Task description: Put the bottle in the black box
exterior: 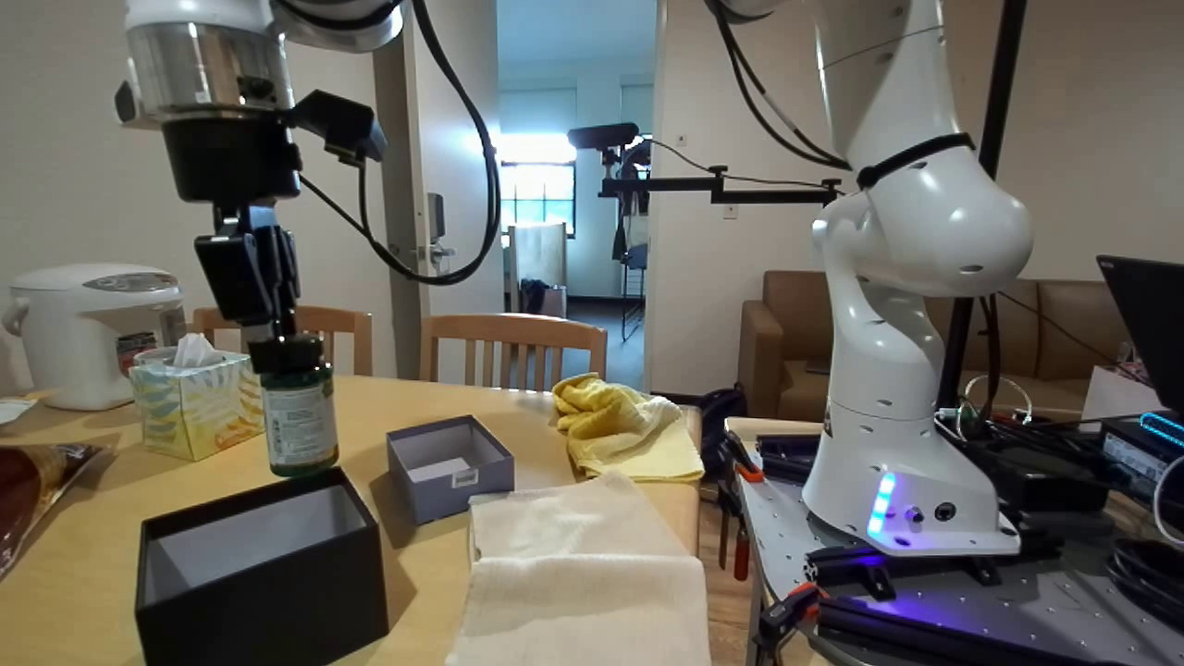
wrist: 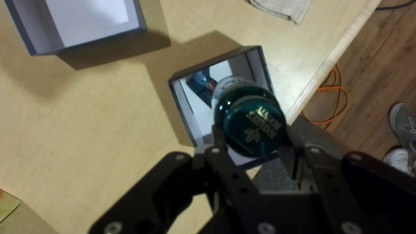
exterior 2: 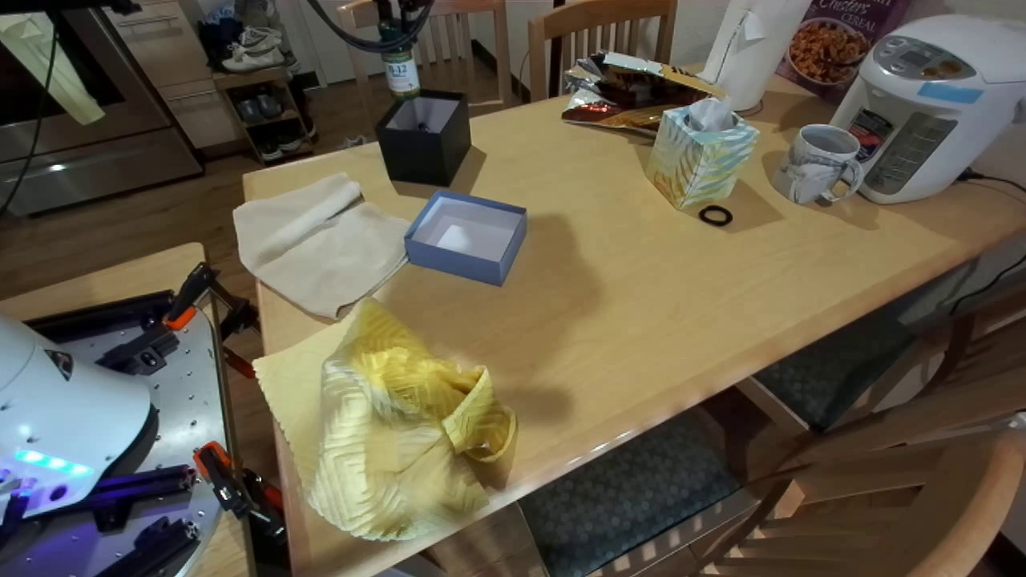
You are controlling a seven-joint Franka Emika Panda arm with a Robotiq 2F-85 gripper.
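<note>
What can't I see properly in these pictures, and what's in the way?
The black box, in an exterior view: its near wall hides the floor inside.
The dark thing in it, wrist view: the bottle seems to cover part; can't tell what it is.
The bottle's label, in an exterior view: small print too tiny to read.
The shiny bag, in an exterior view: left edge cuts it off.

Bottle (exterior 2: pixel 400 68): in an exterior view, toward 11 o'clock, we read "B-12" on its label (exterior 2: pixel 403 77).
Cap (wrist: pixel 255 126): in the wrist view, near the centre, we read "NATURE'S BOUNTY".
Cereal box (exterior 2: pixel 831 50): in an exterior view, toward 2 o'clock, we read "Clusters" over "CEREAL".
Water boiler (exterior 2: pixel 934 116): its sticker (exterior 2: pixel 870 130) is too small for us to read.
</note>
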